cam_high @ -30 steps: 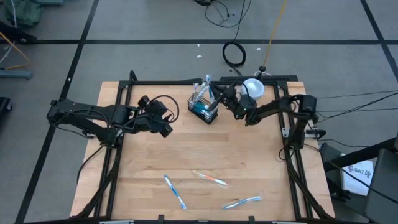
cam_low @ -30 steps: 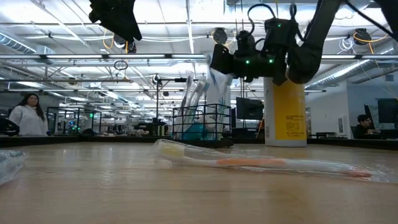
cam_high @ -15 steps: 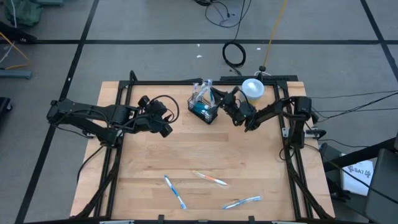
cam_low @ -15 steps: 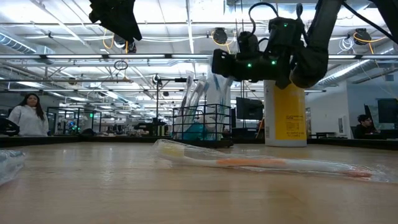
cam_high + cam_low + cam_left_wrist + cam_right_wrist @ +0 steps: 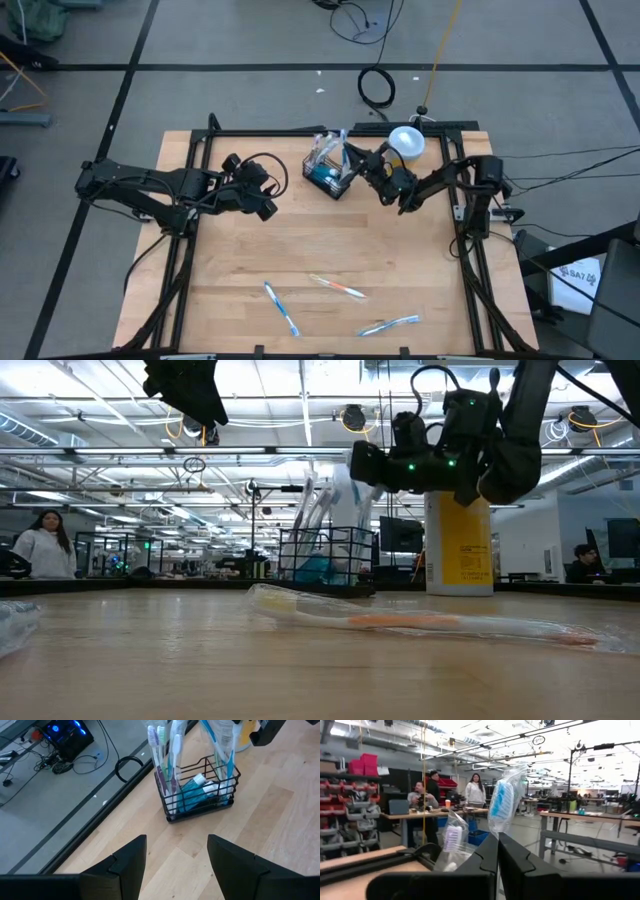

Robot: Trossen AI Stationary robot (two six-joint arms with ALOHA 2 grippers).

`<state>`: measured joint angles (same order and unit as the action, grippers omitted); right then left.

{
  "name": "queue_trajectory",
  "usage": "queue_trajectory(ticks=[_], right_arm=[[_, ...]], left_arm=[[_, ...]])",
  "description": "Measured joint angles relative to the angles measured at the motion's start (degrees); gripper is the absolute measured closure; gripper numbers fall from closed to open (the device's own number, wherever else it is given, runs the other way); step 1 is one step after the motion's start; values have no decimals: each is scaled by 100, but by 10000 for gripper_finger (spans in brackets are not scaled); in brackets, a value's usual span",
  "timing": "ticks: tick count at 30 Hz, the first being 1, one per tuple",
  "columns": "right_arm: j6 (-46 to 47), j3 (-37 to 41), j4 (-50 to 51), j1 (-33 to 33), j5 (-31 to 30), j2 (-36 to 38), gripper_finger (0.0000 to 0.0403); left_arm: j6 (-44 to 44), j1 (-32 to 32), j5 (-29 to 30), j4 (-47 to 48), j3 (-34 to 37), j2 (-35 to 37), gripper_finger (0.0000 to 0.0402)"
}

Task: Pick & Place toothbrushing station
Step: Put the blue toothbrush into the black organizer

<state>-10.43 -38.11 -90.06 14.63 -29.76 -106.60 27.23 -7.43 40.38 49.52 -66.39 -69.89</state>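
While the left gripper waits with fingers spread, the right gripper, pinched on a plastic-wrapped toothbrush, hovers over the small black wire-mesh basket.

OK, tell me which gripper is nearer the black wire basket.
Right. The right gripper is at the black wire basket, shut on a wrapped toothbrush over it. The left gripper hangs well off to its side, open.

Matt black wire basket is sitting on smooth pale wood table (toothbrushes wrapped in glossy plastic).
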Motion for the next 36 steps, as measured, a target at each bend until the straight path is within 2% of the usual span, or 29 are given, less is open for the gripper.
queue_trajectory(ticks=[8,16,23,29,32,36], right_arm=[[-120,11,191,-7,-2,231,379],[-134,13,794,-11,-2,702,302],[-141,13,1354,-13,80,1459,239],[-103,-56,2743,2,1128,2505,211],[-97,-456,4424,2,1200,3123,209],[-7,-1243,6629,45,1193,3460,214]], left_arm=[[32,0,0,-2,0,0,186],[32,1,0,-2,0,0,186],[30,-1,2,-2,0,0,186],[30,-1,2,-2,0,0,186],[30,1,16,-4,0,0,185],[35,39,24,-65,0,0,186]])
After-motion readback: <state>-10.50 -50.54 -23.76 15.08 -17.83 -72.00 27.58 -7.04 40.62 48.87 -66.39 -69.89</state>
